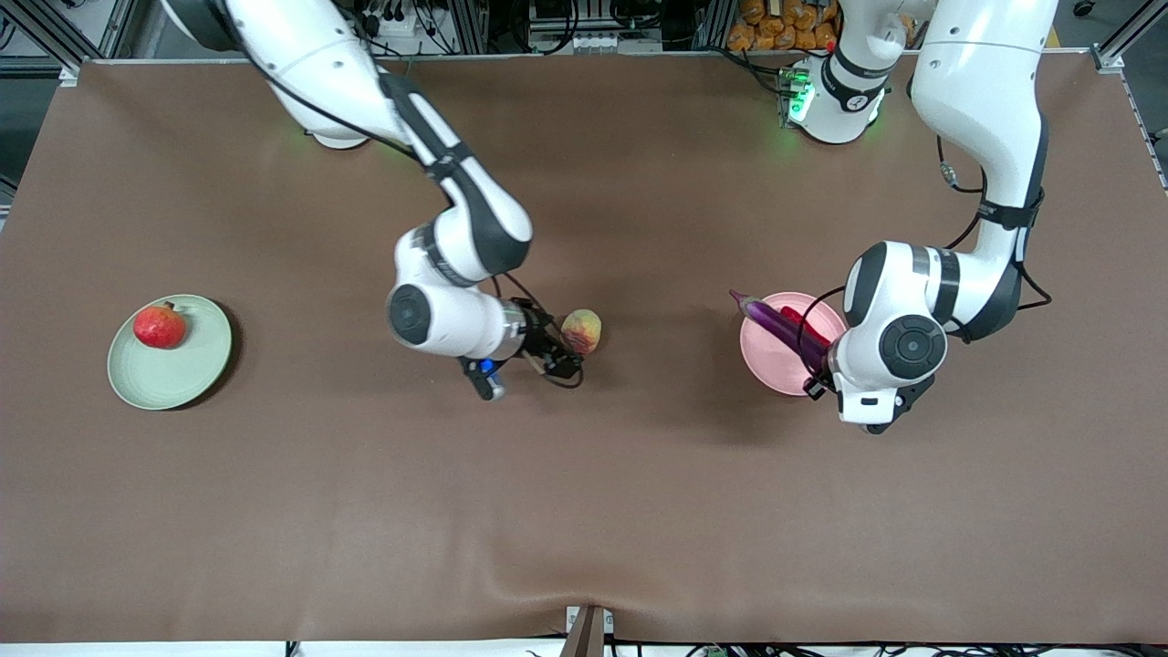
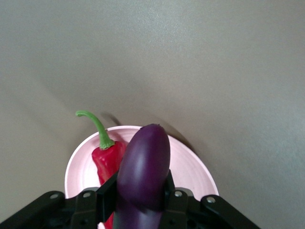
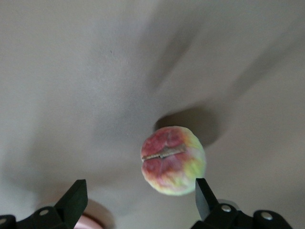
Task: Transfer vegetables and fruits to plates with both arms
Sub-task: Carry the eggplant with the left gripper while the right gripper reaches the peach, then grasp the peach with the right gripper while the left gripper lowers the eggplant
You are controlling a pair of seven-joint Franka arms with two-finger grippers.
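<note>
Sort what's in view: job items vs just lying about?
Job items:
- eggplant, held by left gripper over pink plate
- chili pepper on pink plate
- peach-like fruit on table, open right gripper at it
- red fruit on green plate

Lying about:
- orange items past the table's edge by the left arm's base

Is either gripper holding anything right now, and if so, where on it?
The left gripper is shut on the eggplant near one end, over the pink plate. The right gripper is open at the peach, holding nothing.
</note>
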